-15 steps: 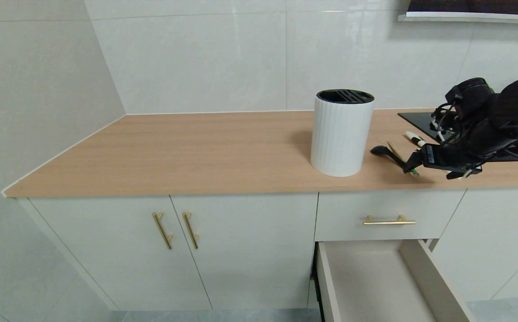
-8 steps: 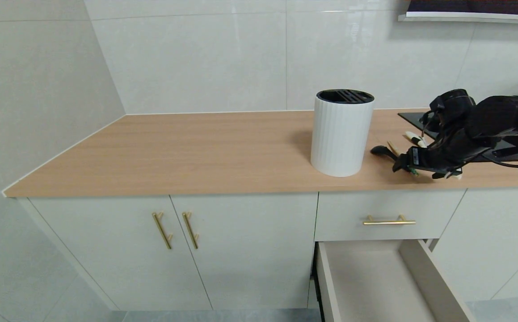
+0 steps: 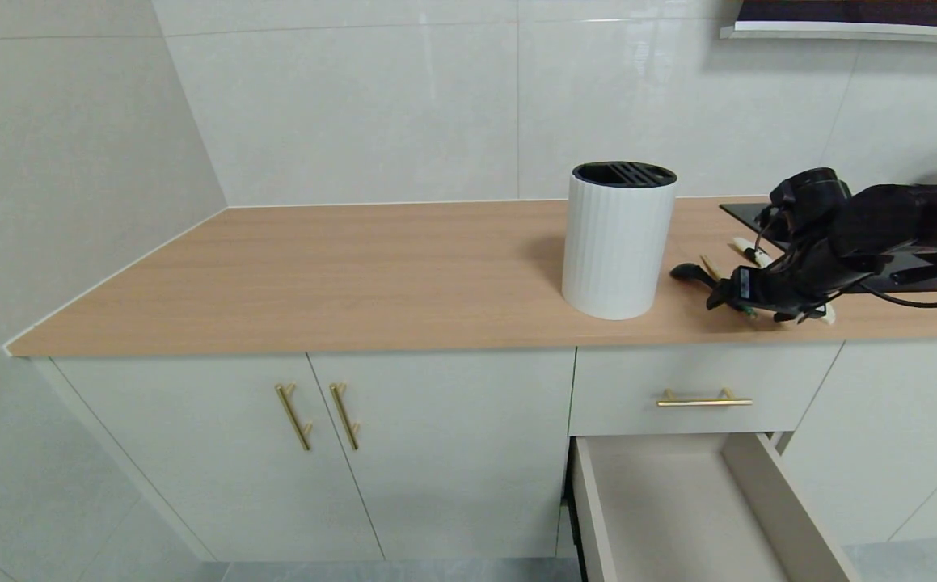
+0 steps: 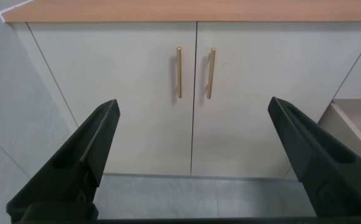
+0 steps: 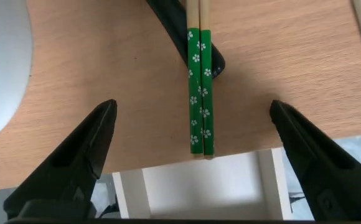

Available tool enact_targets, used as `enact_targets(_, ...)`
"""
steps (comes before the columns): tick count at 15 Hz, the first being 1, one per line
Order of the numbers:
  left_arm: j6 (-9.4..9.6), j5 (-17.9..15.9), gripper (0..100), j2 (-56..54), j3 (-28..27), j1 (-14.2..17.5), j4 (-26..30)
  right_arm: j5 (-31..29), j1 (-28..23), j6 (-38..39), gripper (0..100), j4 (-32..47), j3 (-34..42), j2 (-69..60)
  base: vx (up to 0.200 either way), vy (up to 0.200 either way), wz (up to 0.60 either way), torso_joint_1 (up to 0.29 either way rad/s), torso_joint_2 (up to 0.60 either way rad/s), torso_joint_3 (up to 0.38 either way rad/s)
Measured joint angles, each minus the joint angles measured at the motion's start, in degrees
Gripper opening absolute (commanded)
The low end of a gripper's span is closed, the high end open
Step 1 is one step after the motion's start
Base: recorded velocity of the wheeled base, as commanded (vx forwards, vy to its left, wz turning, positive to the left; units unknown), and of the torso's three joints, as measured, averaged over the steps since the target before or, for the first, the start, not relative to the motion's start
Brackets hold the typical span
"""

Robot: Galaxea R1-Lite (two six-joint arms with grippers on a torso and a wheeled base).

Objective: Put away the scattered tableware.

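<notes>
A pair of chopsticks point(image 5: 199, 93) with green, flower-printed ends lies on the wooden countertop point(image 3: 355, 275), across a black spoon point(image 3: 688, 272). My right gripper point(image 5: 192, 118) is open and low over them, one finger on each side of the green ends. In the head view the right gripper point(image 3: 747, 304) sits at the counter's front edge, right of the white ribbed utensil holder point(image 3: 618, 241). A white-handled utensil point(image 3: 750, 251) lies just behind. My left gripper point(image 4: 193, 168) is open and holds nothing, down in front of the cabinet doors point(image 4: 193, 93).
A drawer point(image 3: 678, 509) stands pulled out below the counter, under the right gripper. A closed drawer with a gold handle point(image 3: 704, 399) is above it. A black glass hob point(image 3: 767, 218) lies at the back right. Tiled walls bound the counter behind and to the left.
The right arm has come down and shifted slightly left, bringing its open gripper low over the chopsticks' green ends. The holder, spoon and chopsticks have not moved.
</notes>
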Motion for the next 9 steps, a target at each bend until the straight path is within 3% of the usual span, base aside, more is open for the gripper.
enact_targets(9,0.0,0.02,100,0.0,0.0,0.0,0.0,-0.41,-0.44,0.0,0,0.09,-0.02,0.1,0.0,0.0,0.0,0.0,0.0,0.0)
